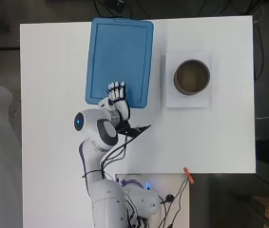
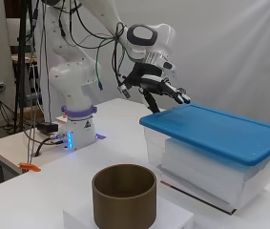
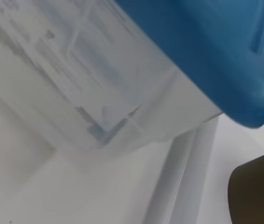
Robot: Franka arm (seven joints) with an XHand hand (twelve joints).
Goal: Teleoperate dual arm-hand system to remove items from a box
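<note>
Clearly the work is at its opening step: the translucent plastic box [image 2: 206, 164] is closed under its flat blue rectangular lid [image 1: 120, 59], so nothing can come out until that lid is off. In the overhead view the box sits toward 12 o'clock on the white desk [image 1: 53, 85], and the black and white robot hand [image 1: 117, 97] hangs over the lid's edge nearest the arm, at about 6 o'clock of the lid. Its fingers are straight and slightly spread, holding nothing; the side view shows them stretched out just above the lid's near corner, and whether they touch it cannot be told. To the lid's 3 o'clock a brown cylindrical container [image 1: 191, 76] stands open on a white rectangular block [image 1: 172, 102], apart from the box. What lies inside the box is hidden; only a pale blur shows through its wall in the wrist view. The next move, as I judge it, calls for lowering the fingertips to the lid's rim and catching it to lift or slide it clear.
</note>
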